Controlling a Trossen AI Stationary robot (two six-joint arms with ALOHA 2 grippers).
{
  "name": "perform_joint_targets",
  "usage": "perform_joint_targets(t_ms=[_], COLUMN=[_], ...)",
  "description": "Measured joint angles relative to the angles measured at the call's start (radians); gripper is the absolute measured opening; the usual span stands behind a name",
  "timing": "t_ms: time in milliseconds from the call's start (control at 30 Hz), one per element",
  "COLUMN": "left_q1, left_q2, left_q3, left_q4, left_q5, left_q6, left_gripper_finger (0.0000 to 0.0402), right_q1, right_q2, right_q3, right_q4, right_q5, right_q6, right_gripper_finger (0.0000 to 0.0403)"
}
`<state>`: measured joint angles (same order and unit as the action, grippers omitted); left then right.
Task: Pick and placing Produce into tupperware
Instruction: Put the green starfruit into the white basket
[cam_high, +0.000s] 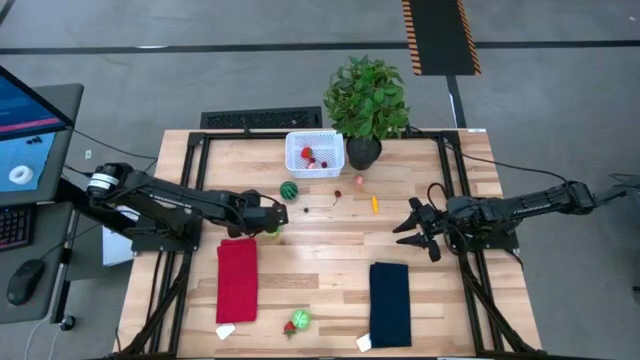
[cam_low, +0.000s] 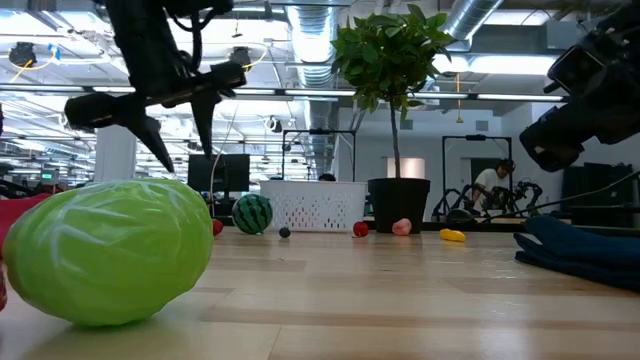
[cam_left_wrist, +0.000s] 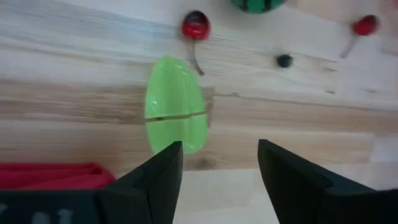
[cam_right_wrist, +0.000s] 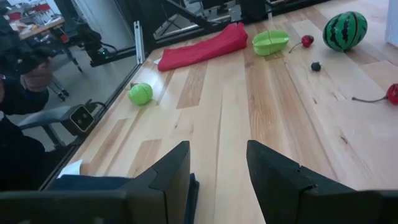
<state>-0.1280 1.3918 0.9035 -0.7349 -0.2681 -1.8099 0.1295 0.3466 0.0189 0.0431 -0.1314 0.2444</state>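
Observation:
The white mesh basket (cam_high: 314, 152) stands at the table's far middle with a few red pieces inside. On the wood lie a striped watermelon ball (cam_high: 289, 190), a pale green split pod (cam_left_wrist: 177, 106), a cherry (cam_left_wrist: 196, 25), a dark berry (cam_left_wrist: 284, 60), a pink piece (cam_high: 359, 181) and an orange piece (cam_high: 375, 203). A green ball (cam_high: 298, 320) lies near the front edge. My left gripper (cam_left_wrist: 219, 163) is open and hovers above the table right by the pod, touching nothing. My right gripper (cam_right_wrist: 217, 155) is open and empty at the table's right.
A potted plant (cam_high: 365, 100) stands right of the basket. A red cloth (cam_high: 237, 280) lies at the front left, and a dark blue cloth (cam_high: 390, 303) at the front right, just below my right gripper. There is bare wood between the cloths.

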Motion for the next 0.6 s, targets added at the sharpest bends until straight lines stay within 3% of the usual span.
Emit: perform_joint_targets(t_ms=[267,600], left_q1=[0.007,0.039], left_q2=[0.096,0.100], left_q3=[0.099,0.088], left_q4=[-0.072,-0.085], left_q5=[0.003,0.052], left_q6=[-0.032,-0.055], left_gripper_finger=[0.0261,0.0317], right_q1=[0.000,0.000], right_q2=[0.000,0.000], right_q3=[0.000,0.000], right_q4=[-0.014,-0.014], right_q5=[0.000,0.000], right_q6=[0.000,0.000], right_gripper_finger=[0.0183,0.0181])
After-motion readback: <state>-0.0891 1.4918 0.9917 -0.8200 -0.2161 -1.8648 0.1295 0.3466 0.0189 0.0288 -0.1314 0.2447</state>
